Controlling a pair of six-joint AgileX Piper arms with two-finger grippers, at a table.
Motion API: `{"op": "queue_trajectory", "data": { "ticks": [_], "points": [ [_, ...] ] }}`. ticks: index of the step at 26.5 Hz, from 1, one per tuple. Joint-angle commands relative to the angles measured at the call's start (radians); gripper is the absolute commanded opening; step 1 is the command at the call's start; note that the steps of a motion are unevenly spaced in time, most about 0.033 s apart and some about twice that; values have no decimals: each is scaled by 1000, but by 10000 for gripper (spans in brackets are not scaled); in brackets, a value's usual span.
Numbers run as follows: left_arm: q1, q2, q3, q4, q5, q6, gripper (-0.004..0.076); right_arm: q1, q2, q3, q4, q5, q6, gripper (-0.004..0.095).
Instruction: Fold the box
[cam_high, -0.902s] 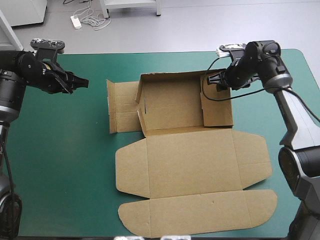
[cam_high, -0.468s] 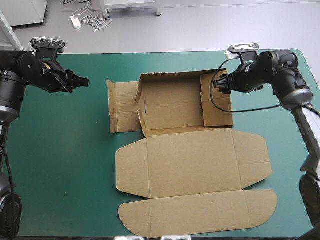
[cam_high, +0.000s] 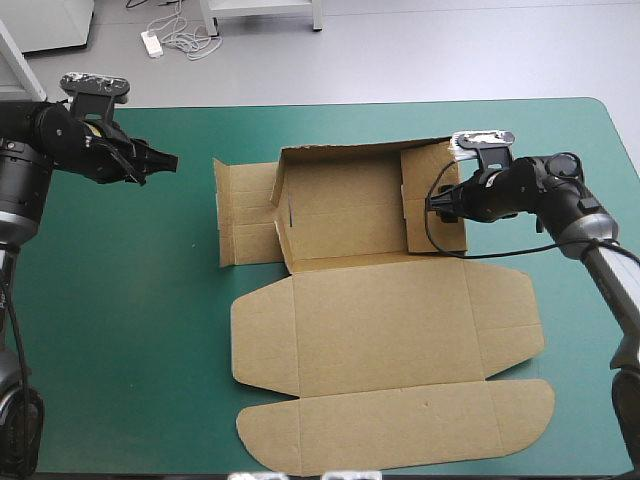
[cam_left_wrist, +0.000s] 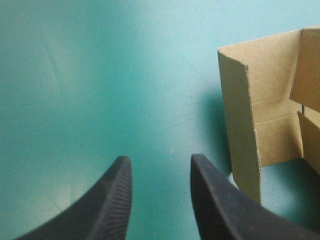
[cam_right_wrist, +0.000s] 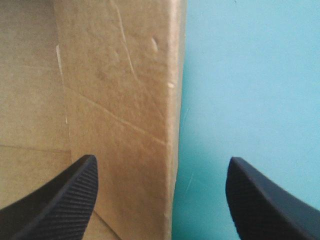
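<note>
In the high view the box (cam_high: 380, 310) sits mid-table on the cover (cam_high: 120, 300), a tray toward the far edge with its back wall (cam_high: 340, 150) raised and the lid (cam_high: 385, 400) spread flat toward the near edge. The tray holds nothing that we can see. The left gripper (cam_high: 165, 160) hangs over bare cover, well apart from the left panel (cam_high: 245, 212), probably parked there so that it stays out of the other arm's way. The right gripper (cam_high: 435, 203) is at the right panel (cam_high: 435, 225), which we judge to be the wall in hand. In the left wrist view the left gripper (cam_left_wrist: 157, 165) has its fingers a little apart with only cover (cam_left_wrist: 100, 75) between them, gripping nothing. The box (cam_left_wrist: 240, 120) stands ahead and off to one side, its nearest panel seemingly upright and casting a shadow. In the right wrist view the right gripper (cam_right_wrist: 161, 165) is spread wide and has hold of nothing yet. The outer edge of the box (cam_right_wrist: 120, 100) runs between its fingers, one finger (cam_right_wrist: 65, 195) over board and the other (cam_right_wrist: 265, 200) over cover (cam_right_wrist: 250, 75). We read that straddle as lining up to pinch or tip this panel, though we cannot tell how steeply it stands. No contents show here either.
</note>
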Motion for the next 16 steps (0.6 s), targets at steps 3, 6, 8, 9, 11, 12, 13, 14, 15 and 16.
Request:
{"op": "queue_trajectory", "data": {
  "ticks": [3,6,8,9,11,12,13,14,15,16],
  "points": [
    [-2,-33,-32,-12,-46,1,277,1,26,-21,13,-98,-14,642],
    [-2,-33,-32,-12,-46,1,277,1,59,-21,13,-104,-14,497],
    [-2,-33,-32,-12,-46,1,277,1,65,-21,13,-104,-14,307],
    [-2,-33,-32,-12,-46,1,277,1,65,-21,13,-102,-14,201],
    [-2,-33,-32,-12,-50,1,277,1,56,-33,13,-80,-16,-16],
    [-2,-33,-32,-12,-53,1,277,1,54,-46,13,-55,-16,-14],
    [-2,-33,-32,-12,-53,1,277,1,54,-63,13,-23,-16,-15],
    [-2,-33,-32,-13,-53,1,277,1,54,-80,13,7,-16,-16],
    [-2,-33,-32,-13,-58,1,277,1,54,-127,13,87,-7,-15],
    [-2,-33,-32,-13,-59,-3,277,1,54,-147,13,126,-3,-15]
  ]
}}
